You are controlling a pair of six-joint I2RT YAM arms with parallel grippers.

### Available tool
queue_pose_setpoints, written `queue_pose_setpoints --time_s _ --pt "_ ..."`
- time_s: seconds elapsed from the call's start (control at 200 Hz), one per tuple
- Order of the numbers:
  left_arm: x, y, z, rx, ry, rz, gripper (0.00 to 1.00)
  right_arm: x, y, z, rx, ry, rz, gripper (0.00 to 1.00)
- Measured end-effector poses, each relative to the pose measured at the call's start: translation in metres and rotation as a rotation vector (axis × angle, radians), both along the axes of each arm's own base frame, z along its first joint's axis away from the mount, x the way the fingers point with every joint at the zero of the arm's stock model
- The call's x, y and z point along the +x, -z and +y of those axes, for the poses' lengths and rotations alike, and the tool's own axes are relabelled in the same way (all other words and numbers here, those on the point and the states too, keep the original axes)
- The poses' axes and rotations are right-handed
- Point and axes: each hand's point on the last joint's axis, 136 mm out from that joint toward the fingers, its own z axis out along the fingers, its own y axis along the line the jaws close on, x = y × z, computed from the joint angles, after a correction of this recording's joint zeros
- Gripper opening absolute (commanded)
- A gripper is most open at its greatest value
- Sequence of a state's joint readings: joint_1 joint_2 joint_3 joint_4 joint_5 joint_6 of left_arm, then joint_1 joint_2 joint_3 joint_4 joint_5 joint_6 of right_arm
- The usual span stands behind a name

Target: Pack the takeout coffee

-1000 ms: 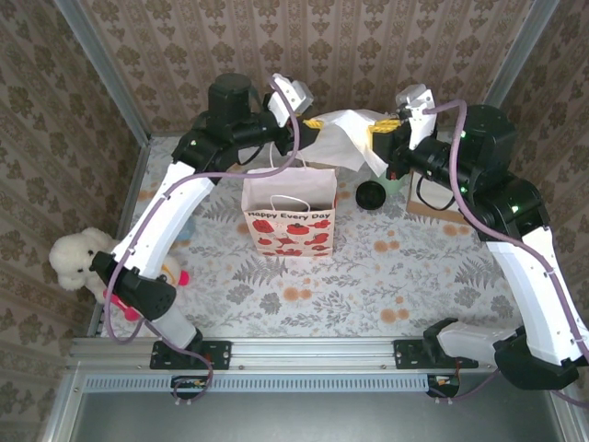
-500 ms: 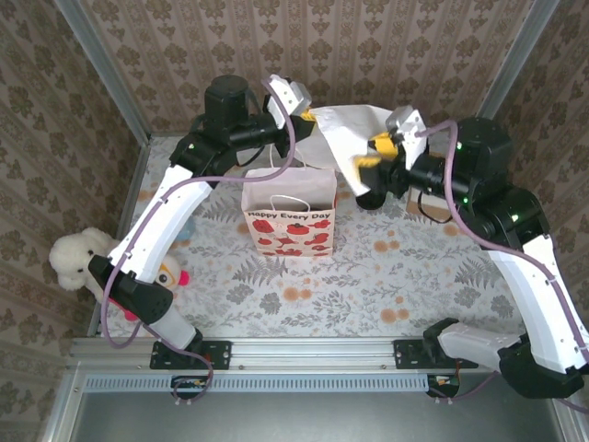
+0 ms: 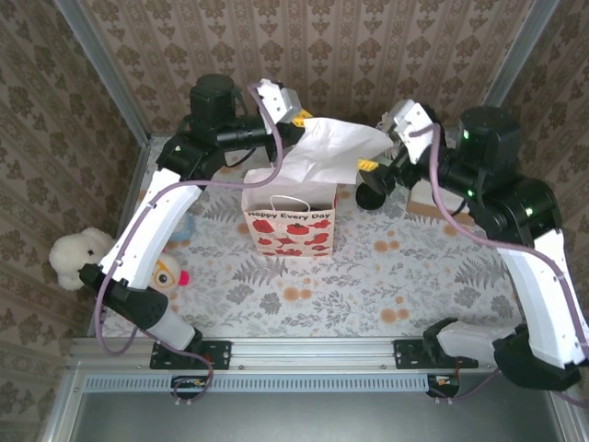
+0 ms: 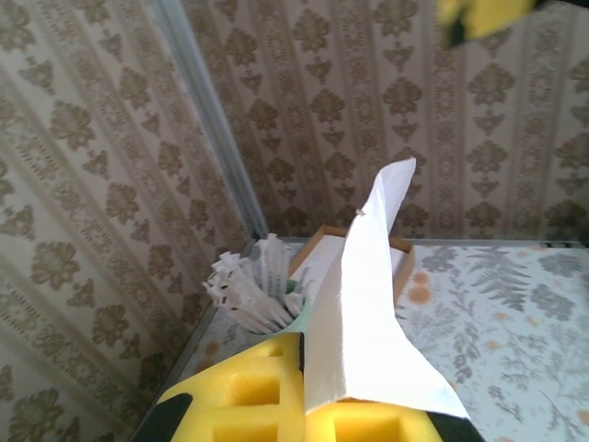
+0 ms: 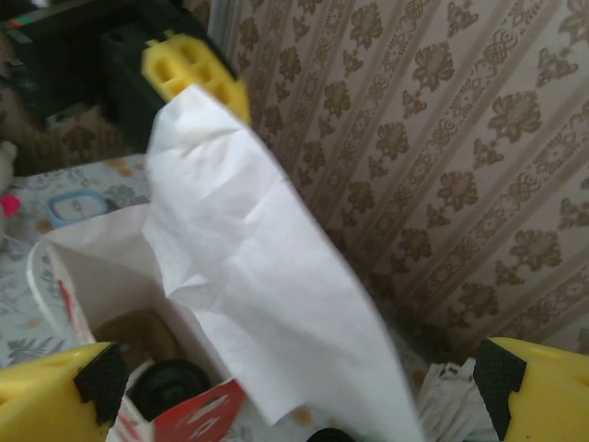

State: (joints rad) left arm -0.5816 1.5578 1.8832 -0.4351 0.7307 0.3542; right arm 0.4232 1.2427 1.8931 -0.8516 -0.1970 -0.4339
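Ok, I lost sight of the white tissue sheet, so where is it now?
The white tissue sheet hangs mid-back in the top view, pinched by the left pincer, just above the gift bag and its open top.

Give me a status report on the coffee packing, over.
Left end effector shut on white paper sheet; right end effector open. Takeout coffee apparently down inside gift bag. Sheet hangs over the bag mouth.

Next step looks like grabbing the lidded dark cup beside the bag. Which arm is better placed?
Right. The right gripper is open and hangs close by the dark cup, which stands right of the bag. The left gripper is shut on the white paper above it.
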Motion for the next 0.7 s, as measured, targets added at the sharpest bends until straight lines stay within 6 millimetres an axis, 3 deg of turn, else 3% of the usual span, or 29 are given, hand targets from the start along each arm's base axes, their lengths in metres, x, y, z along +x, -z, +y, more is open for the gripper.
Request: queue_pose_setpoints --time_s 0.185,0.355,0.505,0.645,0.705 --pt "-0.017 -0.003 0.002 0.006 0.067 -0.029 0.0 0.033 0.018 0.021 -0.132 -0.074 0.063 1.0" --pt "-0.027 -0.001 0.001 0.011 0.123 -0.028 0.0 0.044 0.041 0.036 -0.195 -0.154 0.146 0.95" --pt "-0.033 -0.005 0.002 0.009 0.148 -0.033 0.0 0.033 0.047 0.047 -0.208 -0.235 0.194 0.62" --pt "-0.039 -0.014 0.004 0.003 0.161 -0.047 0.0 0.018 0.058 0.055 -0.229 -0.296 0.236 0.41" --pt "-0.039 -0.014 0.004 0.004 0.162 -0.045 0.0 0.016 0.063 0.057 -0.233 -0.306 0.253 0.26"
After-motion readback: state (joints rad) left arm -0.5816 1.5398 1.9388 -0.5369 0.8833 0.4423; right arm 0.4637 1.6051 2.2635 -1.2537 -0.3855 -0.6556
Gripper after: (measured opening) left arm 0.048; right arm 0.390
